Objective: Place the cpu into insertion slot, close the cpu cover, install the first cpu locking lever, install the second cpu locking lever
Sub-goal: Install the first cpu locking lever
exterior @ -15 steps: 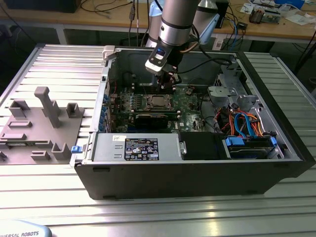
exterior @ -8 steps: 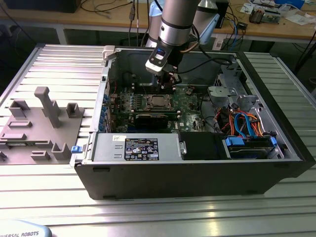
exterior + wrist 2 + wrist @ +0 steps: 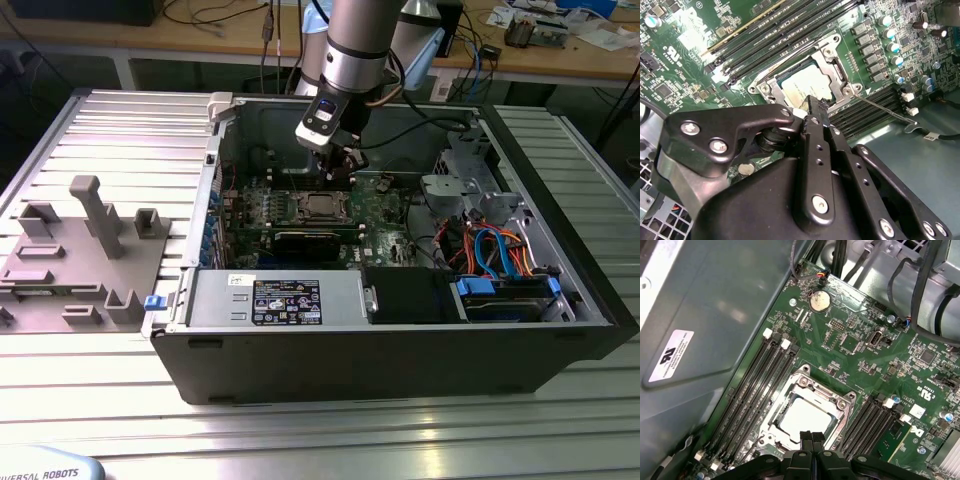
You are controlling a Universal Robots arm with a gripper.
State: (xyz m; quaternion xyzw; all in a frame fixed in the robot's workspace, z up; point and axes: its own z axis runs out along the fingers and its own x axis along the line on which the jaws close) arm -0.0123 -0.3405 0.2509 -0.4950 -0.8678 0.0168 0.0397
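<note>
Field note: my gripper (image 3: 812, 436) hangs just above the cpu cover (image 3: 817, 391) edge, fingers pressed together, holding nothing. The cpu (image 3: 802, 417) sits inside the cover's opening.

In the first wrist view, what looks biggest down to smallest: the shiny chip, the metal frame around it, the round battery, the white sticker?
1. The cpu cover.
2. The cpu and the white sticker: about alike, and the cpu is partly hidden, so unranked.
3. The round battery.
</note>
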